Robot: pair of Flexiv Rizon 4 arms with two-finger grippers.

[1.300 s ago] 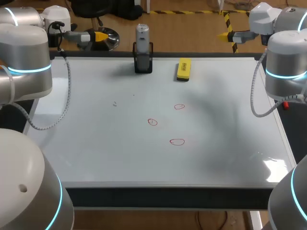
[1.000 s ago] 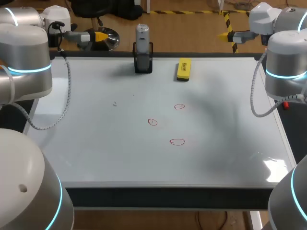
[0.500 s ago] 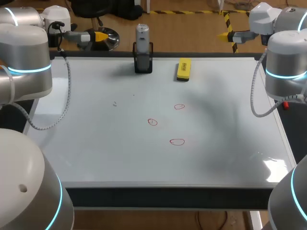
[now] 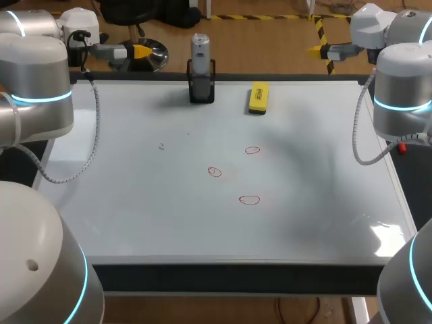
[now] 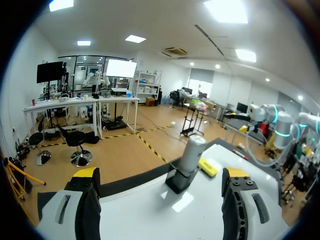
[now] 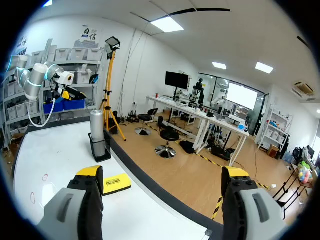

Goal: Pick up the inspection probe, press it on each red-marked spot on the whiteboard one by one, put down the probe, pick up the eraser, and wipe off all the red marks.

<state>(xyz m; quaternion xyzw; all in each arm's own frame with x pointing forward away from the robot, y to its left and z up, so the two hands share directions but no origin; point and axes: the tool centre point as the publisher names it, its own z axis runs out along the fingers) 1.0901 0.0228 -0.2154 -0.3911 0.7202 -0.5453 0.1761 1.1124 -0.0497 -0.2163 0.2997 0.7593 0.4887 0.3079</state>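
- Far left of the head view: the left arm (image 4: pixel 37 88) comes in from the left edge. Its left gripper (image 4: pixel 140 50) sits in the upper left, just past the far edge of the whiteboard (image 4: pixel 135 223), pointing toward the middle.
- The left wrist view shows its yellow-tipped fingers spread wide with nothing between them. The probe lies ahead, between the two tips and well off.
- Top centre now: the probe (image 4: pixel 200 48), a grey cylinder, stands upright in a black holder (image 4: pixel 202 90) right at the board's far edge. No gripper touches it.
- Middle of the frame: three small red outlines on the white surface. The left red mark (image 4: pixel 214 172) comes first, then the upper red mark (image 4: pixel 252 150) to its upper right and the lower red mark (image 4: pixel 249 200) to its lower right. All three are apart from one another.
- Right of the holder, near the top: the yellow eraser (image 4: pixel 258 97) lies flat on the board, close to the far edge and apart from the holder.
- Upper right: the right gripper (image 4: pixel 316 49) hangs beyond the board's far right corner, pointing toward the middle. Its wrist view shows the fingers wide apart and empty, with the eraser beside one finger and the probe ahead.
- Right edge: the right arm (image 4: pixel 401 94) stands over the board's right side.
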